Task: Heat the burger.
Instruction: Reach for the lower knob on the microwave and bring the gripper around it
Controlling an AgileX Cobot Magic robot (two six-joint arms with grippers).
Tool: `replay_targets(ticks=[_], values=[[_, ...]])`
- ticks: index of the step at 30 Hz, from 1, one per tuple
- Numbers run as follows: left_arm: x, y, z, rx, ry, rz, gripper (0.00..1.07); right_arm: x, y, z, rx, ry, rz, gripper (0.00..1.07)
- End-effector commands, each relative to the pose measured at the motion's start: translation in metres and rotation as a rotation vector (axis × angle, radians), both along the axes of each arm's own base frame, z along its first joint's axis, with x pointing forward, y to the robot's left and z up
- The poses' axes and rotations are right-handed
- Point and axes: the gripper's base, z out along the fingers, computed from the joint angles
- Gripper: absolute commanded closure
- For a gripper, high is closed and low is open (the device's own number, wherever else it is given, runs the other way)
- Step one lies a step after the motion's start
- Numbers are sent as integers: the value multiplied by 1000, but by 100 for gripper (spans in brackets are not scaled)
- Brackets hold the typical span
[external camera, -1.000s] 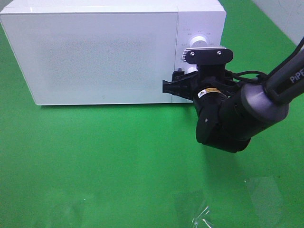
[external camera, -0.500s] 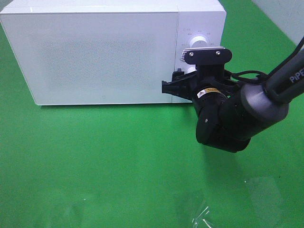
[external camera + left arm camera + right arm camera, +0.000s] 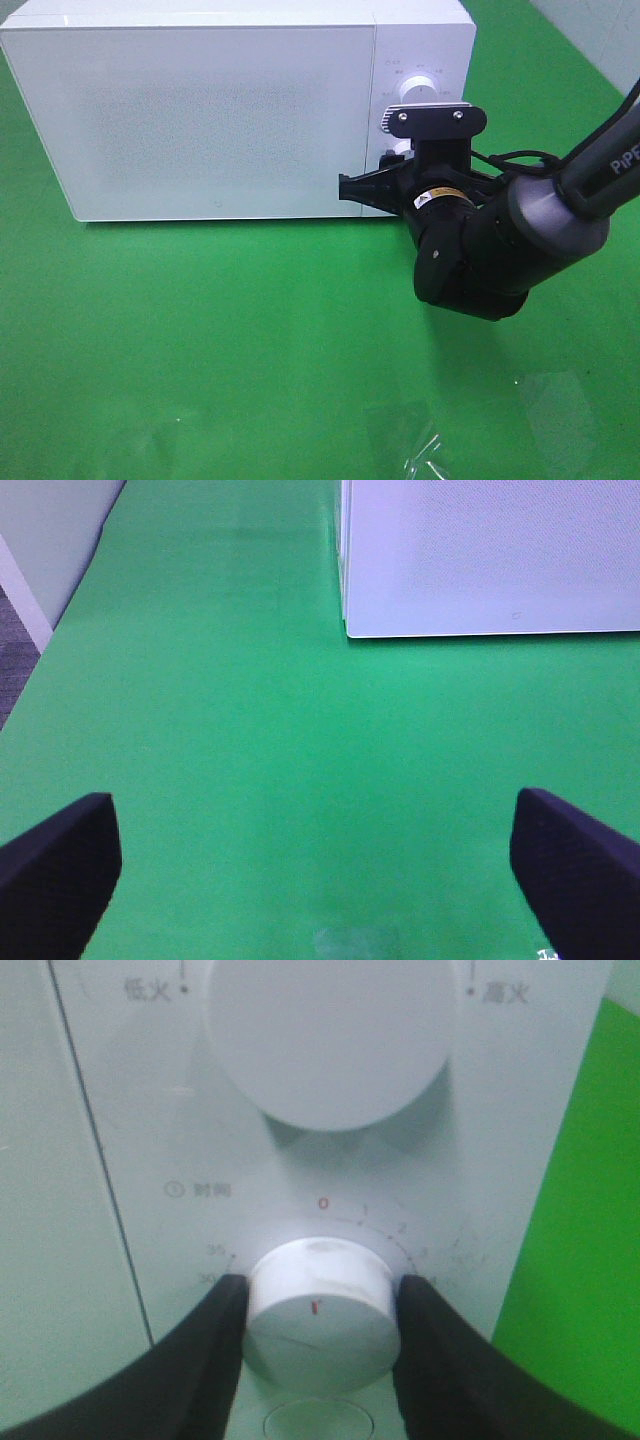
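Microwave [image 3: 420,40] sits on green table [image 3: 200,350], door [image 3: 200,120] shut and frosted. The burger shows in no view; presumably it is inside already, since only the controls are being worked. Change over the last second: the right arm [image 3: 520,230] has crept a little closer to the control panel [image 3: 428,62], and the right gripper [image 3: 320,1295] has drawn its jaws in from a wider spread. Its black fingers [image 3: 200,1360] now press the two sides of the timer knob [image 3: 318,1335], pinching it. The loading steps look finished and the timer is about to be set. The red mark on the knob face lies just under the 0 of the scale, so no time looks dialled in yet. Pose: right arm reaches in from the right side, wrist low and level, jaws straight onto the lower of the two dials, with the large upper dial [image 3: 325,1030] untouched. Left gripper [image 3: 315,860] hangs over bare green near the microwave's left front corner, jaws spread wide with nothing between them.
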Motion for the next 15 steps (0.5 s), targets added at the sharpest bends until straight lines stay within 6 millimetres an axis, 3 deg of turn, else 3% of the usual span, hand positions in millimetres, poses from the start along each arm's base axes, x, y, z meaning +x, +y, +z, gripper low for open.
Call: replay_targets(ticks=[1, 15], values=[[-2, 0, 0, 2, -28, 2, 9, 3, 4, 5, -8, -33, 41, 101], [-2, 0, 0, 2, -28, 2, 9, 3, 12, 18, 119, -166, 122, 100]])
